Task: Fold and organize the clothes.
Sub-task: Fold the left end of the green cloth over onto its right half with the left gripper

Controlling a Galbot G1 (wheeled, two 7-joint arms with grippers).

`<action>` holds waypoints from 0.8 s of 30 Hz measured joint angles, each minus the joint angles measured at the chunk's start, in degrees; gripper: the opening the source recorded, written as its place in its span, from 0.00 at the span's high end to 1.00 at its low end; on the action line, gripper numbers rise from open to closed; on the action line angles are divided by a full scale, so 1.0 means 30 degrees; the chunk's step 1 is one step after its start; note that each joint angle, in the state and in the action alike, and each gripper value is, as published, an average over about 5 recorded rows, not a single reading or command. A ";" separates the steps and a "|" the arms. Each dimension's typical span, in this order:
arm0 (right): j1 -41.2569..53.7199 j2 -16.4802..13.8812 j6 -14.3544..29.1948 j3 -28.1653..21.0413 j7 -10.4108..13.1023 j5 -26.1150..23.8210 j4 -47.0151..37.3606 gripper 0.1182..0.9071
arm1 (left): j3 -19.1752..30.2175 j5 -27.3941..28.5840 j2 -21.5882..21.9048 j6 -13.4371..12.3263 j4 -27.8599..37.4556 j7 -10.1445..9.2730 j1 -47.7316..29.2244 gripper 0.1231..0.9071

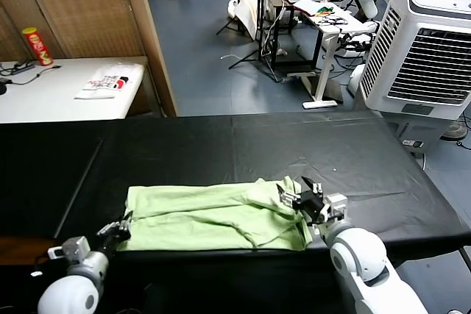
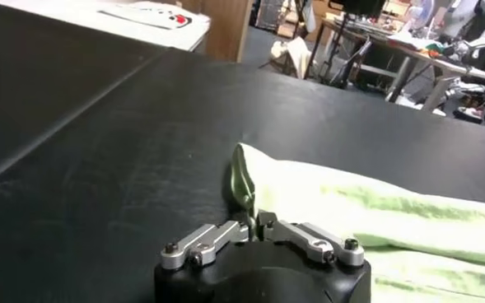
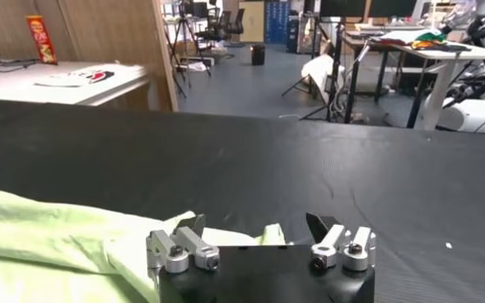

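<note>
- Work surface: a black table (image 1: pixel 243 145), matte, with a seam running away from the robot near centre. It fills the near and middle ground of the head view.
- Left gripper (image 1: pixel 124 226) at about 8 o'clock from the table's centre, right at the near edge. Its fingers are closing on the middle of the shirt's left edge; in the left wrist view that edge stands up in a small peak of cloth between the closing fingertips.
- Right gripper (image 1: pixel 303 198) at about 5 o'clock, at the shirt's right end. Jaws spread wide, holding nothing; both fingers hover above the cloth's right end.
- The shirt: pale lime green, folded into a long band lying crosswise along the table's near edge, wrinkled, bunched thicker at the right end.
- Farther off, at 10 o'clock: a white side table (image 1: pixel 66 90) with a white printed item (image 1: pixel 110 82) and a red-and-yellow can (image 1: pixel 37 45).
- At 2 o'clock: a white air cooler (image 1: pixel 423 53). Beyond it, a blue-grey floor, desks, stands.
</note>
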 joint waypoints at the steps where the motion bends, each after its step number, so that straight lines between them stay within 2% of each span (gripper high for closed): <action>1: 0.0000 0.0006 0.0006 0.0011 -0.0001 -0.0025 -0.0013 0.14 | -0.0096 0.0610 0.0126 -0.0123 0.0137 -0.0044 -0.0088 0.95; 7: 0.0005 0.0095 0.0023 -0.0002 -0.0016 -0.0303 -0.0048 0.14 | -0.1203 0.3280 0.1230 -0.0329 0.1148 -0.0195 -0.0675 0.95; 13: -0.0202 0.0161 0.0168 0.0122 0.0005 -0.0451 0.0040 0.14 | -0.2766 0.3982 0.2584 -0.0498 0.2139 -0.0357 -0.0460 0.95; 18: -0.0537 0.0408 0.0459 0.0269 0.0045 -0.0909 0.0141 0.14 | -0.3762 0.2927 0.2935 0.0025 0.1687 -0.0705 0.0033 0.95; 24: -0.1061 0.0623 0.0659 0.0598 0.0003 -0.1439 0.0398 0.14 | -0.3503 -0.0111 0.1948 0.1977 -0.0941 -0.1629 0.0368 0.95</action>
